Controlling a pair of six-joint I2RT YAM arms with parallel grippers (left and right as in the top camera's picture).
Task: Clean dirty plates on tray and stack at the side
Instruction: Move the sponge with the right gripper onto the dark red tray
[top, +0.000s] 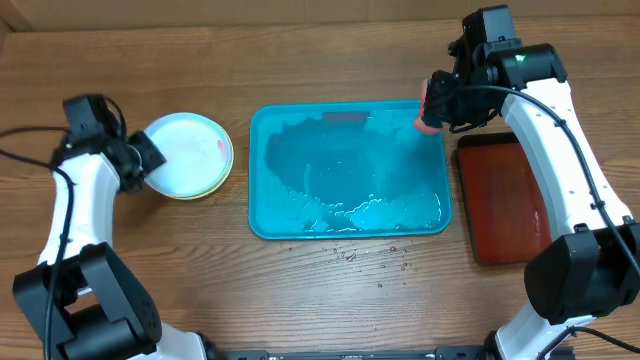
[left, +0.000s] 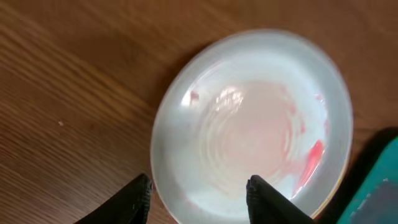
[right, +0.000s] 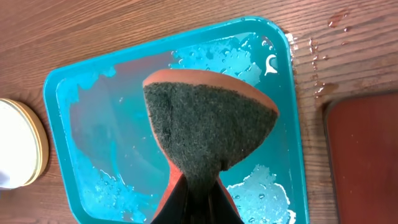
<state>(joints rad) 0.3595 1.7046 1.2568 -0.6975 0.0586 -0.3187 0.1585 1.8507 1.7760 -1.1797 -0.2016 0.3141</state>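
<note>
- Stacked on bare tabletop (top: 300, 290) just left of the tray (top: 262, 170): plates (top: 185, 155), off the tray with a narrow strip of wood between.
- On top of the stack: white plate (left: 249, 124), lying flat, face up.
- On that plate: red smear (left: 314, 155) near the rim on the tray side, plus a faint pink film over the centre.
- Under it: pale yellow-green rim showing in overhead and right wrist views; number of plates in the stack not clear.
- Left gripper (top: 152, 165) at the stack's left edge, jaws apart, nothing clamped.
- Fingers (left: 140, 196) spread on either side of the white plate's near rim; touching or just above, cannot tell.
- Right gripper (top: 435, 105) closed tight on sponge (right: 208, 124), pinching its middle.
- Sponge: orange body, dark green scouring face toward the wrist camera.
- Sponge over the tray's far right corner in the overhead view; height above the tray not clear.
- Tray mid-table, wet: water film and beaded patches across the floor, densest along the near edge.
- Water drops (top: 375, 260) scattered on the wood just in front of the tray.
- Dark red tray (top: 495, 210) just right of the turquoise one, beside it, not touching, partly under the right arm.
</note>
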